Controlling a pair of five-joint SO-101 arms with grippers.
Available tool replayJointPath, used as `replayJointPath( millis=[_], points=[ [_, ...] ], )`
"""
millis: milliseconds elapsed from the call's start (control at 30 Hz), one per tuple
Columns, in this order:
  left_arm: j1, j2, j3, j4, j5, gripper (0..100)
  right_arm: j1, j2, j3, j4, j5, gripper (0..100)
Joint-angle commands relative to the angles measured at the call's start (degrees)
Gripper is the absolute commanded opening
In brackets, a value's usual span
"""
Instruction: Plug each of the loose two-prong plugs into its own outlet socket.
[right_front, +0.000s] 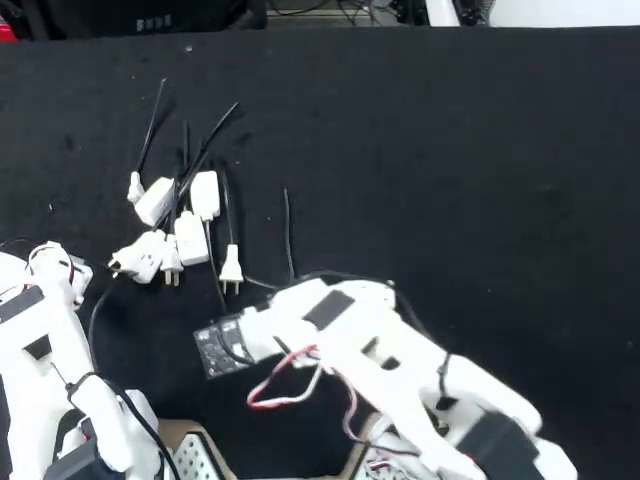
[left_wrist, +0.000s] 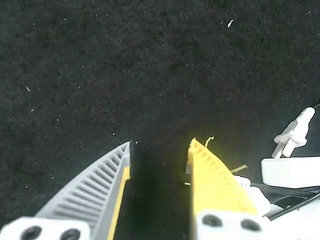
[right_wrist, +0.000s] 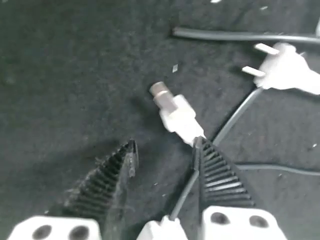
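The loose plug (right_front: 232, 268) lay flat on the black table (right_front: 480, 180), its prongs pointing toward the arms and its cable (right_front: 226, 215) running away from them. Just beside that plug, toward the left arm's side, the white outlet blocks (right_front: 190, 237) lay bunched together with other plugs among them. The right arm (right_front: 340, 320) reached in close to the loose plug from the near side. The right gripper (right_wrist: 165, 147) had its fingers spread and held nothing. A small white connector (right_wrist: 176, 114) with a metal tip lay right at one fingertip, and a two-prong plug (right_wrist: 285, 70) lay a little beyond. The left arm (right_front: 45, 300) stood well apart from the loose plug, past the outlet blocks. The left gripper (left_wrist: 160, 145) was also spread wide over bare table, with another plug (left_wrist: 292, 136) and a socket block (left_wrist: 290, 172) off to one side.
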Motion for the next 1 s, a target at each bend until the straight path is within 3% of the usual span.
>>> replayJointPath(
  millis=[0, 500, 767, 900, 967],
  points=[
    [-0.5, -1.7, -1.6, -0.8, 0.3, 19, 0.8, 2.0, -4.5, -1.5, 0.6, 17.3],
    [-0.5, -1.7, -1.7, -0.6, 0.3, 19, 1.0, 2.7, -4.7, -2.1, 1.1, 17.1],
    [-0.5, -1.7, -1.5, -0.4, 0.3, 19, 1.7, 12.4, -6.1, -7.9, 1.1, 11.0],
    [-0.5, -1.7, -1.4, -0.4, 0.3, 19, 3.7, 13.5, -11.0, -3.6, 0.1, 4.4],
    [-0.5, -1.7, -1.4, -0.4, 0.3, 19, 4.4, 11.5, -14.3, 0.6, -5.1, 1.5]
  ],
)
